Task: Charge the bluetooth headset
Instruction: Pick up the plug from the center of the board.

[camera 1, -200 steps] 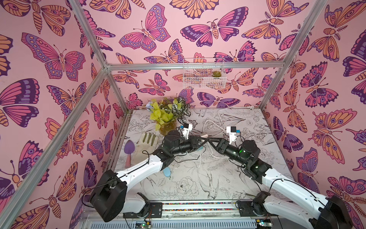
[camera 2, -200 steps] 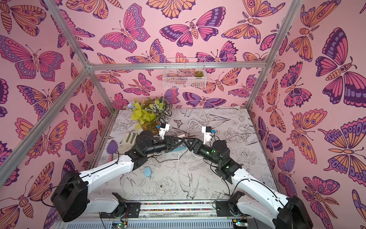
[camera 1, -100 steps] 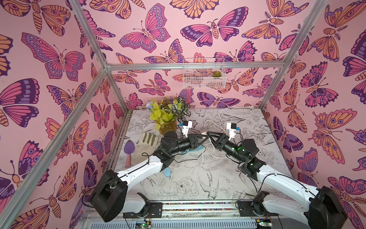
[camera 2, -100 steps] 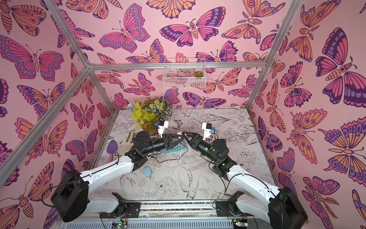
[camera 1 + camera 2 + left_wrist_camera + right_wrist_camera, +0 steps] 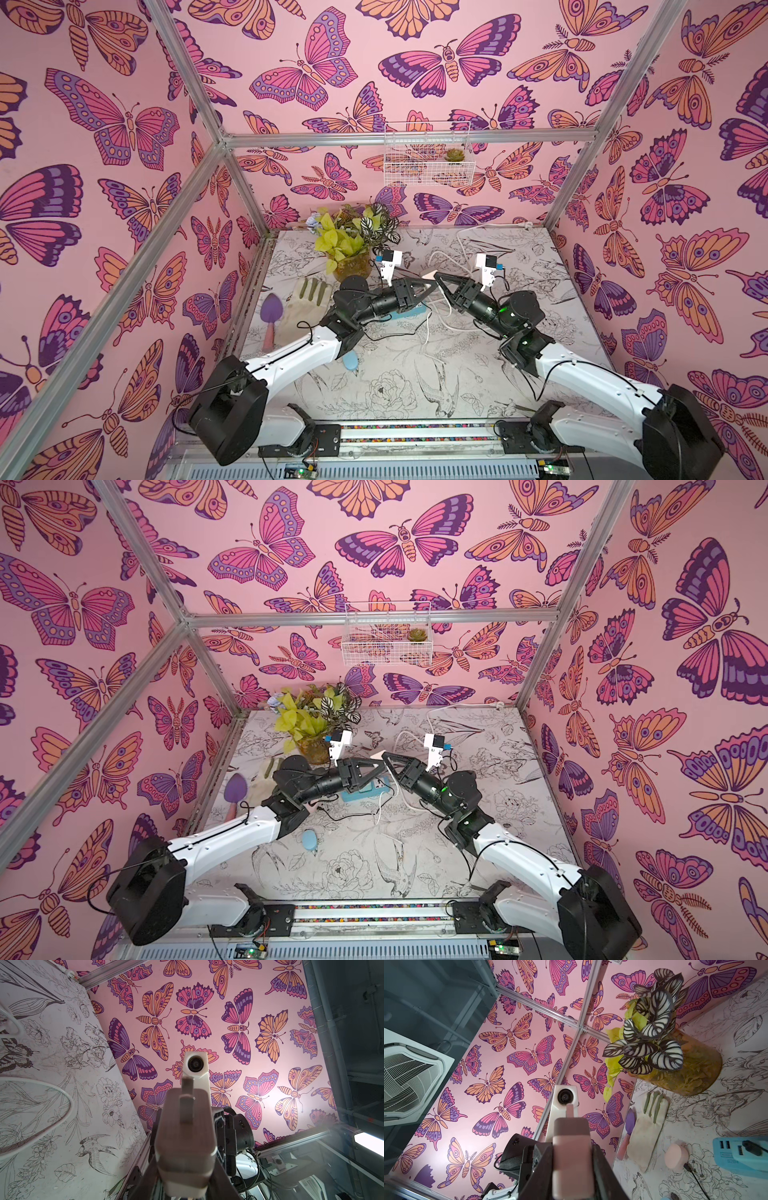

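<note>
Bluetooth headset [image 5: 572,1159]: a small pink case (or so it seems), probably light, stiff and smooth, so likely to slip; best taken across the flat sides, with moderate squeeze. Held in the air above the tabletop [image 5: 478,374], between both arms. Left gripper [image 5: 428,283] with jaws narrow, clamped on one end; right gripper [image 5: 441,279] with jaws narrow too, set against both sides of the other end, apparently in contact. Below, well apart, blue charging hub [image 5: 741,1153] and black cable [image 5: 694,1176] near it.
</note>
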You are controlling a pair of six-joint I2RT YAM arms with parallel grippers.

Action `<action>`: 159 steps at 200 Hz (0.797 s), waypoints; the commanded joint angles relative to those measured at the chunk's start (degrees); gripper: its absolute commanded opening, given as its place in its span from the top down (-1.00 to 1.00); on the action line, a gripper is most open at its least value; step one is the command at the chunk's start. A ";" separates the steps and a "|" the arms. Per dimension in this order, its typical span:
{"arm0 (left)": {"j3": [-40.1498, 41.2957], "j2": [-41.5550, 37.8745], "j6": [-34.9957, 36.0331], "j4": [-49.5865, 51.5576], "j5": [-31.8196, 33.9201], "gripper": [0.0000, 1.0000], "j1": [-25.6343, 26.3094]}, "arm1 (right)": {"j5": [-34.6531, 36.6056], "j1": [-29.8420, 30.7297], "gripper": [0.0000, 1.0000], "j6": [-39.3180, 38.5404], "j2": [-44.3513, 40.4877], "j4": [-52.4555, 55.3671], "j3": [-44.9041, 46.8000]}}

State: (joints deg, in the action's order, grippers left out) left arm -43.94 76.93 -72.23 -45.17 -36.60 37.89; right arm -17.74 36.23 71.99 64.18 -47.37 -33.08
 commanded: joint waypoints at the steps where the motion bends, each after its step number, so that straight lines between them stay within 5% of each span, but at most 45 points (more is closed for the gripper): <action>1: 0.00 0.00 1.48 -1.77 -2.50 0.97 0.08 | -2.19 0.21 0.70 -0.57 0.59 -1.33 -2.87; 24: 0.31 -0.44 1.52 -0.88 -2.29 0.34 -0.16 | -2.20 0.00 0.73 -1.33 0.52 0.33 -3.19; 59: 2.40 -3.27 0.93 2.46 -2.60 -0.23 -3.49 | -5.10 -1.82 0.75 -4.14 -1.26 7.68 -4.26; 105: 1.79 -8.77 4.73 12.30 -5.50 -0.38 -7.99 | -12.45 -3.07 0.76 -9.01 -2.32 18.37 -7.73; 159: -3.97 -6.22 8.67 18.89 -13.14 -0.41 -8.36 | -20.77 -3.03 0.77 -11.25 -0.47 21.23 -11.33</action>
State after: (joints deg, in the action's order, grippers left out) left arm -45.80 69.41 -66.54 -29.80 -44.47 29.91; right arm -32.38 33.34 63.09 63.11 -27.90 -41.34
